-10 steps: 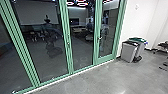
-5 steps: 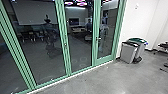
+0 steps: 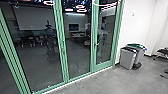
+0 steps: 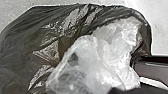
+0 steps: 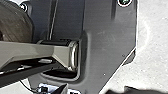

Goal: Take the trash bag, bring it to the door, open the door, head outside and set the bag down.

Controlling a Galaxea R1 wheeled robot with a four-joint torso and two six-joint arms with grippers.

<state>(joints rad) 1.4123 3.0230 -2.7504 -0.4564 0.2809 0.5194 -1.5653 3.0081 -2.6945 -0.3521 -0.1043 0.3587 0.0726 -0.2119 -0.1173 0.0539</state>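
The black trash bag (image 4: pixel 22 57), with crumpled clear plastic (image 4: pixel 97 62) at its mouth, looms close in the left wrist view, floor behind it. It bunches up toward my left gripper (image 4: pixel 123 91), which is shut on it; the bag hides most of the grip. Part of the bag (image 5: pixel 15 23) also appears in the right wrist view. My right gripper (image 5: pixel 126 90) is a dark shape at the edge there, apart from the bag. Ahead, the green-framed glass door (image 3: pixel 93 56) with a handle (image 3: pixel 96 44) stands closed.
Green-framed glass panels (image 3: pixel 61 47) run leftward from the door, with dim reflections in them. Right of the door, grey bins (image 3: pixel 128 58) stand by the white wall (image 3: pixel 137 27). A chair (image 3: pixel 162 53) is at the far right. Grey floor (image 3: pixel 100 83) lies in front.
The head camera's view has shifted, tilting up a little and swinging slightly to the right. The glass front and bins are otherwise as before.
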